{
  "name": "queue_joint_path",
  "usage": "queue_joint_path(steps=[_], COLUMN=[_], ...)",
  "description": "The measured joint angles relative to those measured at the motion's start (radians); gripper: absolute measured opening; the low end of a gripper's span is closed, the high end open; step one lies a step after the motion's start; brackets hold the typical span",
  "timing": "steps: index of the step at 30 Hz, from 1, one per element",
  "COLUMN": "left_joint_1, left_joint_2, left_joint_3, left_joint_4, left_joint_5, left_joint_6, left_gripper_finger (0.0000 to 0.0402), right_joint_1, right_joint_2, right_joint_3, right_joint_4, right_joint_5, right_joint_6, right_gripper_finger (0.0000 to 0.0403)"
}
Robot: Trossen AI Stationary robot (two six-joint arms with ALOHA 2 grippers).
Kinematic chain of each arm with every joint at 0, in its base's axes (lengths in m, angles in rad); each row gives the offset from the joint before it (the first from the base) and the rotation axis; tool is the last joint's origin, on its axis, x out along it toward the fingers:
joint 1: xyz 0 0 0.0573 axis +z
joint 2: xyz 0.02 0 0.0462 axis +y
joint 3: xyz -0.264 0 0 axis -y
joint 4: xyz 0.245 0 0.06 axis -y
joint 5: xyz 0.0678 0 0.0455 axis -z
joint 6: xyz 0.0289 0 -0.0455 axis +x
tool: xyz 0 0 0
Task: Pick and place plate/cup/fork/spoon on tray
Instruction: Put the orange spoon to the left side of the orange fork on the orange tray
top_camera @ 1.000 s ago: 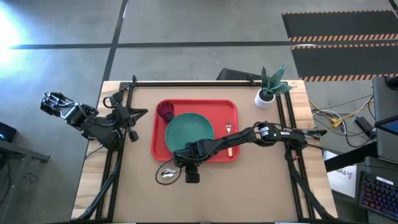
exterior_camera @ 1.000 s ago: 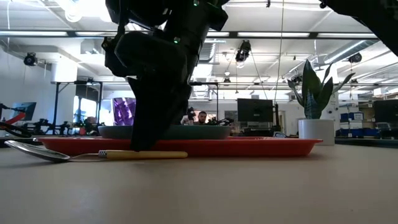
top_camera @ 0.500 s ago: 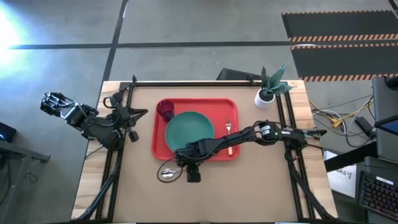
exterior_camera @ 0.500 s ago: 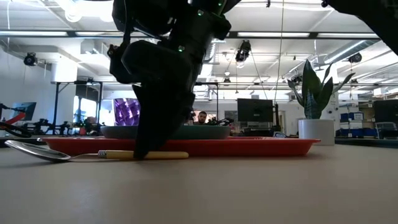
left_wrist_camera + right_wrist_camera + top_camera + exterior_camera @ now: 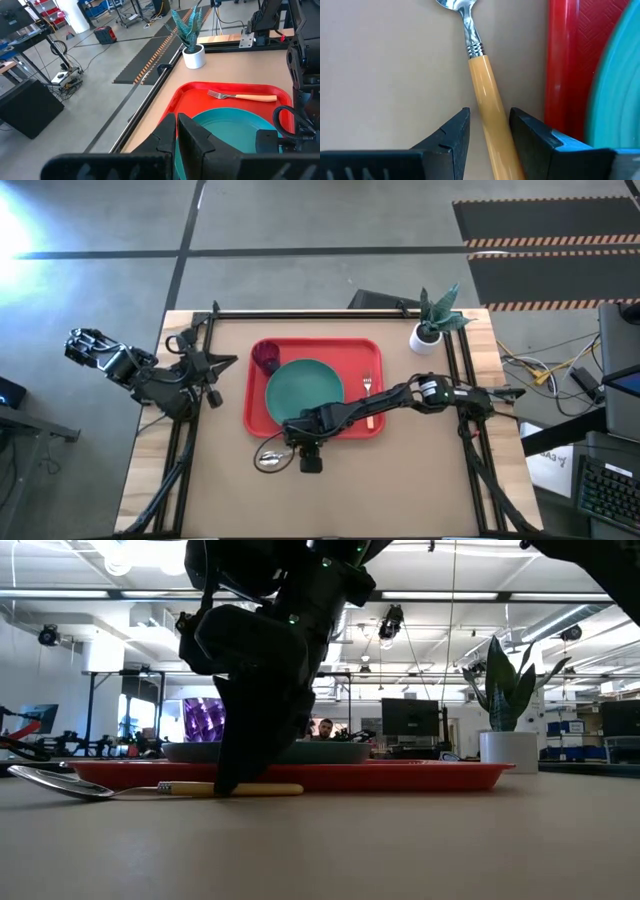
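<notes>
the right gripper (image 5: pixel 489 131) is down at the tabletop just off the near long edge of the big flat red plastic tray (image 5: pixel 367 352), with its two dark fingers (image 5: pixel 451 135) set either side of the light orange handle of the small spoon with the silver oval bowl (image 5: pixel 481 85). the fingers are fairly wide and close against the handle on both sides, but i honestly can't tell from the wrist view if they're actually pinching it or only bracketing it. in the low view the spoon (image 5: pixel 120 786) lies flat on the brown table (image 5: pixel 400 490), bowl end pointing away from the gripper, just beside the tray rim and not on it.

on the tray: the round teal-green plate (image 5: pixel 304 393) sits in the middle, the small dark purple translucent cup (image 5: pixel 265 358) is in the far corner on the left arm's side, just beside the plate, and the small fork with silver tines and orange handle (image 5: pixel 369 402) lies along the edge on the right arm's side.

the left gripper (image 5: pixel 177 137) is parked high above the table's left side, fingers shut and holding nothing. a little white pot with a green plant (image 5: pixel 432 324) stands at the table's far right corner.
</notes>
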Motion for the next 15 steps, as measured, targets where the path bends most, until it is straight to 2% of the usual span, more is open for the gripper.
queue_joint_path(steps=[10,15], left_joint_1=[0.000,0.000], left_joint_2=[0.000,0.000], left_joint_3=[0.000,0.000], left_joint_4=[0.000,0.000], left_joint_5=[0.001,0.001], left_joint_6=[0.000,0.000], left_gripper_finger=[0.0000,0.0000], right_joint_1=[0.006,0.006], right_joint_2=[0.001,0.001], right_joint_3=[-0.013,-0.013], right_joint_4=[0.014,0.011], right_joint_5=[0.011,0.026], right_joint_6=[0.026,0.064], right_gripper_finger=[0.0127,0.0083])
